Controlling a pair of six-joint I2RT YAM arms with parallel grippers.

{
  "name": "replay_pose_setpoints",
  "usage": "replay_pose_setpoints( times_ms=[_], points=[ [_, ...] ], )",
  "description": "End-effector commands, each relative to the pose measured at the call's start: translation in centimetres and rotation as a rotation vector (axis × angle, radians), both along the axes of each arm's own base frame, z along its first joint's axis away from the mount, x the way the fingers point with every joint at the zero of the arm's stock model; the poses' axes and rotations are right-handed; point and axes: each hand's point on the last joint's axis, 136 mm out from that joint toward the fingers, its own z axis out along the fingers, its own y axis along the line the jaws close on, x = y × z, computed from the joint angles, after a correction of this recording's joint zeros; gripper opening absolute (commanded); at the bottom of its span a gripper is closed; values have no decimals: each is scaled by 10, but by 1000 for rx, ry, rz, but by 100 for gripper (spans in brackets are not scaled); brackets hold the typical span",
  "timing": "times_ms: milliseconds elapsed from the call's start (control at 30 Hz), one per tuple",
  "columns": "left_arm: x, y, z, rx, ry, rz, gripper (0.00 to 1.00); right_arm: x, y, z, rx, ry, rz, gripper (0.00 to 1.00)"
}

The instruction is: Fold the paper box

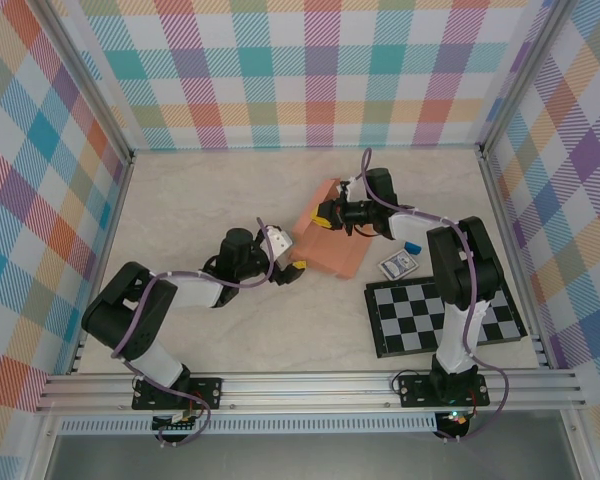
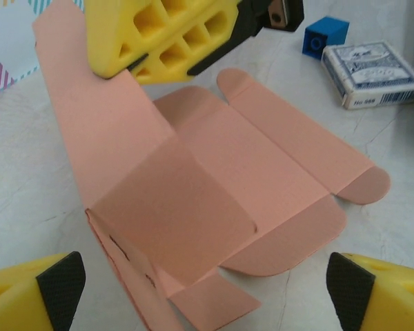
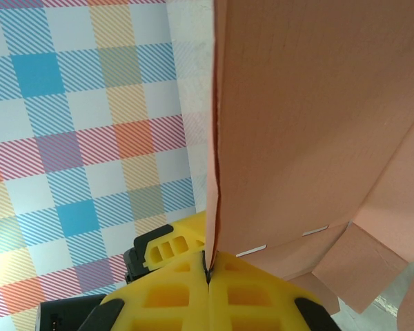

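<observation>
Salmon-orange thin card, matte and creased, makes one paper box half-raised on the pale table, its round-tipped flaps lying flat. The right gripper, of ribbed yellow plastic, pinches one upright panel's edge. The left gripper stands spread wide, with the box's near end between its jaws. Nearby are one blue cube, one card deck and one checkered board.

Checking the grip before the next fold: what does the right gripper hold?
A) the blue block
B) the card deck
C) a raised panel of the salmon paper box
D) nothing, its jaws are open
C: the right gripper pinches the thin edge of an upright paper box panel; card deck and blue block lie untouched nearby.
</observation>
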Motion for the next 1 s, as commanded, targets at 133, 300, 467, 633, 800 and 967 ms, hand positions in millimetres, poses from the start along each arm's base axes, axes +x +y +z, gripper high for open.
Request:
replay_pose_setpoints(
  times_ms=[133,300,467,633,800,967],
  points=[
    [-51,-1,41,-35,3,-166,97,-16,4,11,5,-55,130,0],
    [-46,28,39,32,-28,-61,100,-21,6,4,14,-46,170,0],
    [-33,36,21,109,-28,-32,98,-20,7,-1,22,-38,174,0],
    [-28,35,9,204,-22,-113,97,-21,8,-7,28,-21,186,0],
    [-26,36,-5,231,2,-148,96,-20,8,-11,30,-8,190,0],
    [-8,26,-1,175,-3,-106,92,-22,8,-11,27,0,186,0]
  ],
)
